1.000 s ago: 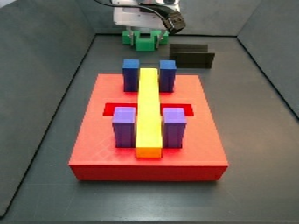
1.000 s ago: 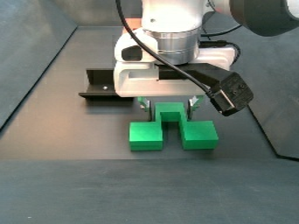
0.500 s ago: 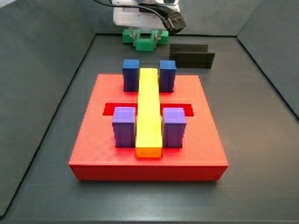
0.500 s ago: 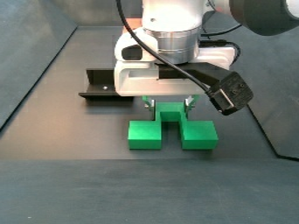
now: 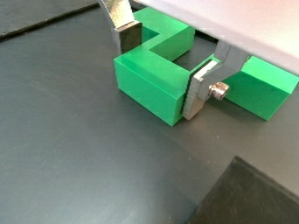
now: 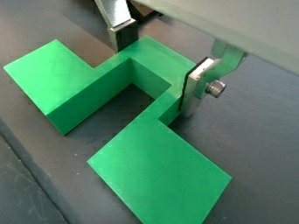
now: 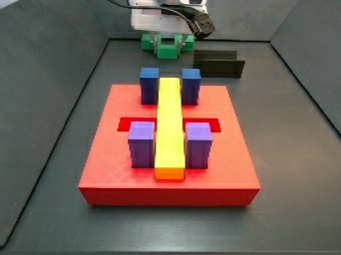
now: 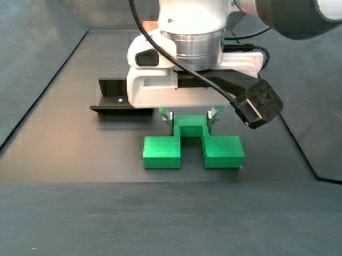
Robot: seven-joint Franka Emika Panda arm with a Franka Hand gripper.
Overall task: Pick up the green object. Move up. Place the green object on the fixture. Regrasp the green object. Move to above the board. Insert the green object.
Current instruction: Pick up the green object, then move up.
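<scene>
The green object (image 8: 194,148) lies at the back of the dark floor, just off the board's (image 7: 114,164) far edge in a side view (image 7: 163,44). My gripper (image 8: 195,118) comes down on it from above. In both wrist views the silver fingers (image 5: 201,87) (image 6: 194,86) press the two sides of its jutting middle, so the gripper (image 5: 163,68) (image 6: 160,63) is shut on the green object (image 5: 149,77) (image 6: 65,79). Its two side arms stick out past the fingers. The fixture (image 7: 220,65) (image 8: 118,98) stands close beside it.
The red board carries a long yellow bar (image 7: 170,125), two blue blocks (image 7: 150,82) at its far end and two purple blocks (image 7: 140,144) nearer the front. Grey side walls (image 7: 60,110) enclose the floor.
The gripper and the green object have shifted sideways a few pixels together in a side view. Board and fixture have not moved.
</scene>
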